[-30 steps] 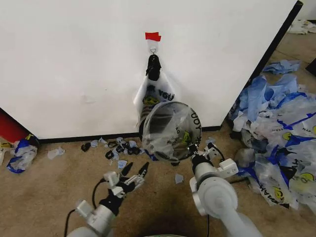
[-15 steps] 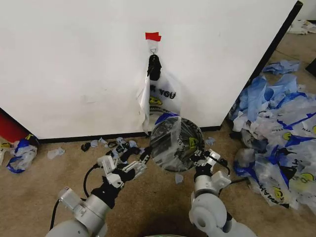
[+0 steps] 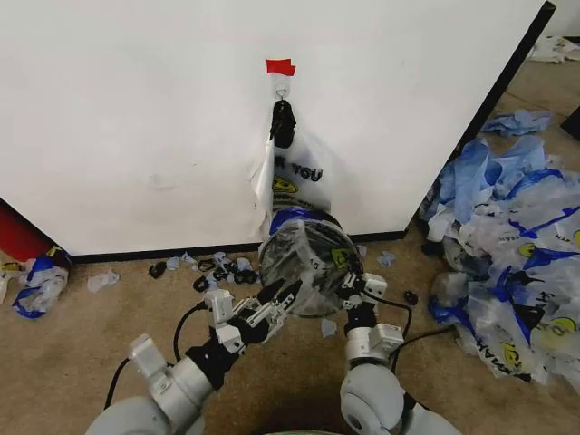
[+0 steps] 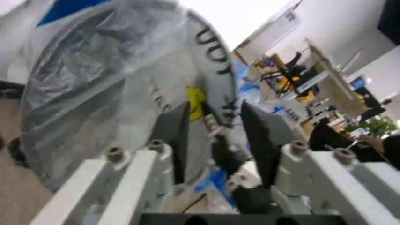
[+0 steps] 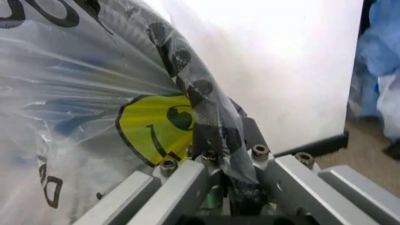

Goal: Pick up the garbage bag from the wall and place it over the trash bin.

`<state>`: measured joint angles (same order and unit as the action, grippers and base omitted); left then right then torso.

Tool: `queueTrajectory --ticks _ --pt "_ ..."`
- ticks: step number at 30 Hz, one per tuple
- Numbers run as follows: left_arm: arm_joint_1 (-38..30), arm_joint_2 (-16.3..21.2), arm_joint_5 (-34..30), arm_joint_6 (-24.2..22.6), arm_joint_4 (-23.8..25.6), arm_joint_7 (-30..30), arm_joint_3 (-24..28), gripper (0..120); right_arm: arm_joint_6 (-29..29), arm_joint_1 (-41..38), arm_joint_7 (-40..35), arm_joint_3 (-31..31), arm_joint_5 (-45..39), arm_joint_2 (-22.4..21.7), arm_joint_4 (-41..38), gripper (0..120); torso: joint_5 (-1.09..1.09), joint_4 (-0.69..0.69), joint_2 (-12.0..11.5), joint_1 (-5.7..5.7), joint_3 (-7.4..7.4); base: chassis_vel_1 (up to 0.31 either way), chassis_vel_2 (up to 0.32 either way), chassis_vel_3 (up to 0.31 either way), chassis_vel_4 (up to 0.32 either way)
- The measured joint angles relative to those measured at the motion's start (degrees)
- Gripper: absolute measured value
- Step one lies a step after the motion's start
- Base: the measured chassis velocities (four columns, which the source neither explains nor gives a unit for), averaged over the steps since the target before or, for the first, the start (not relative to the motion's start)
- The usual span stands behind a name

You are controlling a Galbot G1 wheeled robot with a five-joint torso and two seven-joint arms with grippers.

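The trash bin (image 3: pixel 306 265), black wire mesh, is tilted with its mouth toward me, and a see-through garbage bag (image 3: pixel 319 237) with black lettering and a yellow smiley is stretched over it. My right gripper (image 3: pixel 352 288) is shut on the bin's bagged rim (image 5: pixel 212 115), beside the smiley (image 5: pixel 153 129). My left gripper (image 3: pixel 277 299) is open at the bin's lower left edge, its dark fingers (image 4: pixel 177 136) spread in front of the bagged rim (image 4: pixel 216 65). Another garbage bag (image 3: pixel 295 177) hangs from the hook (image 3: pixel 282 91) on the white wall (image 3: pixel 136 118), under red tape (image 3: pixel 281 66).
Small black and blue scraps (image 3: pixel 217 267) lie along the black baseboard (image 3: pixel 163 254). A big heap of blue-and-white bags (image 3: pixel 512 254) covers the floor at the right. A few crumpled bags (image 3: pixel 36 285) lie at the far left. Brown carpet (image 3: pixel 91 335) spreads before the wall.
The bagged bin has shifted a little left and lower in the right gripper. My left gripper has risen forward and to the right, up to the bin's edge.
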<state>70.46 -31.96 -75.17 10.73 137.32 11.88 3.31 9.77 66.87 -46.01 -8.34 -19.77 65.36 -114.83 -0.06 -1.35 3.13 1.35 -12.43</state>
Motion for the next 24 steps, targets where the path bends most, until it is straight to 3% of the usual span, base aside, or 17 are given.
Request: queueTrajectory --ticks 2,6,8,11,15,24 --pt "-1.75 -0.26 -0.25 0.00 -0.73 0.58 1.23 29 0.10 -0.06 0.08 0.08 0.47 0.05 0.20 0 0.00 0.00 0.00 0.00 0.00 0.000 0.000 0.000 0.000" --pt "-14.45 -4.04 -1.77 0.15 -5.96 5.22 11.59 9 0.75 -0.49 0.61 0.75 4.45 0.62 1.35 0 0.01 -0.01 0.00 0.00 0.00 0.000 0.000 0.000 0.000" --pt "-15.91 -4.67 -1.94 0.24 -6.58 5.70 13.24 8 0.76 -0.50 0.65 0.75 4.82 0.68 1.36 0 -0.01 -0.01 0.00 0.00 0.00 0.000 0.000 0.000 0.000" --pt "-21.54 -7.43 -2.70 0.47 -9.16 7.30 19.84 0 0.67 -0.24 0.49 0.66 6.36 1.01 1.44 0 0.01 -0.01 0.00 0.00 0.00 0.000 0.000 0.000 0.000" --pt "-24.50 -9.82 -2.82 0.69 -11.66 8.29 23.26 0 0.75 0.30 0.33 0.92 8.16 1.54 1.72 0 0.00 0.00 0.00 0.00 0.00 0.000 0.000 0.000 0.000" --pt "-29.14 -13.61 -3.40 1.39 -16.41 9.96 25.60 0 0.80 0.77 0.22 1.00 9.76 2.09 1.63 0 0.00 0.01 0.00 0.00 0.00 0.000 0.000 0.000 0.000"
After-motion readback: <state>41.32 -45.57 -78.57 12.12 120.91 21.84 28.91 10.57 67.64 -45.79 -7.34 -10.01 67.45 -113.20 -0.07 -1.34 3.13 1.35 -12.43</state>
